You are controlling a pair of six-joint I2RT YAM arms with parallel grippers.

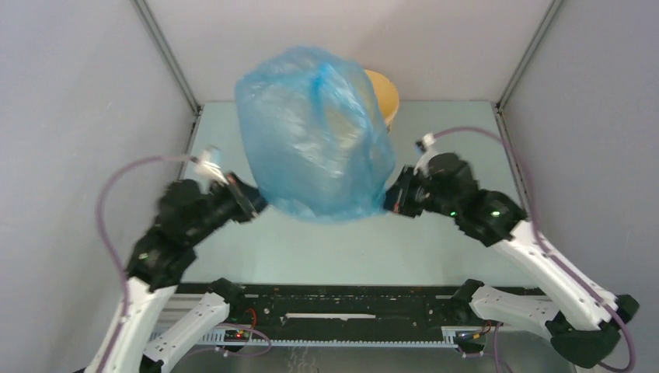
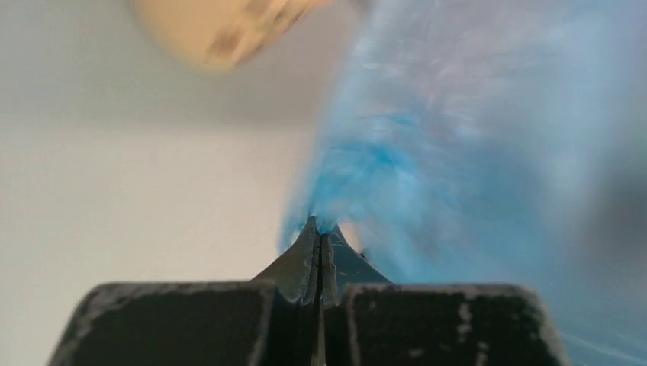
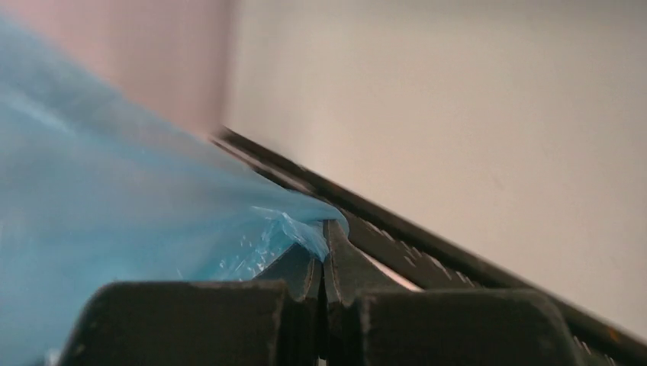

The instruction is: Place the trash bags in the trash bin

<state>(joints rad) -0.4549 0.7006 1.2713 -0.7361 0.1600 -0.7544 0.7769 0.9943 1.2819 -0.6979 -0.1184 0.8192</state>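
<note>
The light-blue trash bag [image 1: 315, 132] billows in the air between both arms, spread wide and puffed up. My left gripper [image 1: 256, 203] is shut on its lower left edge, and the film [image 2: 458, 137] bunches at the closed tips [image 2: 319, 226]. At the bag's lower right edge my right gripper [image 1: 388, 200] is shut too, with the film [image 3: 114, 213] pinched at its tips [image 3: 326, 229]. The pale tan trash bin [image 1: 384, 95] stands at the back of the table, mostly hidden behind the bag; its blurred side [image 2: 221, 30] shows in the left wrist view.
Grey enclosure walls stand left, right and behind, with metal corner posts [image 1: 167, 54]. The pale green table [image 1: 350, 249] spreads beneath the bag. A black rail [image 1: 350, 299] runs along the near edge between the arm bases.
</note>
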